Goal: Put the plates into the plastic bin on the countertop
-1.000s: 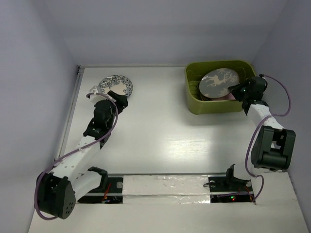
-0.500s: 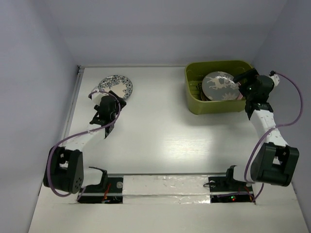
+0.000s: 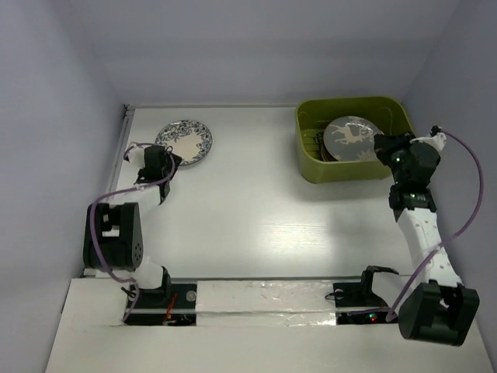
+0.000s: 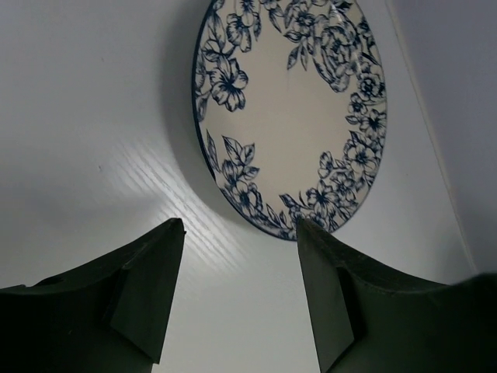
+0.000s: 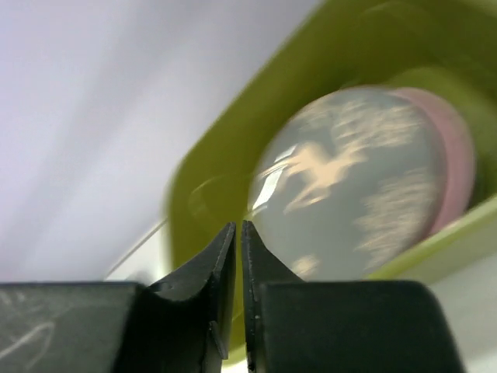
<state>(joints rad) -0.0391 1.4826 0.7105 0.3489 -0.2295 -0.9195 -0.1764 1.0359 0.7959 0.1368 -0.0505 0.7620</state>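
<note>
A blue-white floral plate (image 3: 186, 141) (image 4: 299, 109) lies flat on the white countertop (image 3: 256, 210) at the back left. My left gripper (image 3: 165, 161) (image 4: 238, 225) is open just short of its near edge, with only bare countertop between the fingers. The olive-green plastic bin (image 3: 342, 175) (image 5: 225, 140) stands at the back right. In it the grey plate with white deer (image 3: 349, 136) (image 5: 349, 186) rests on a pink plate (image 5: 458, 151). My right gripper (image 3: 382, 146) (image 5: 239, 225) is shut and empty by the bin's right wall, pointing at the deer plate.
Pale lilac walls close in the countertop on the left, back and right. A metal strip (image 3: 116, 171) runs along its left edge, close to my left arm. Both arm bases and their cables sit at the near edge.
The deer plate has settled lower in the bin. My right gripper has risen at the bin's right side. My left gripper swung left along the floral plate's near edge.
</note>
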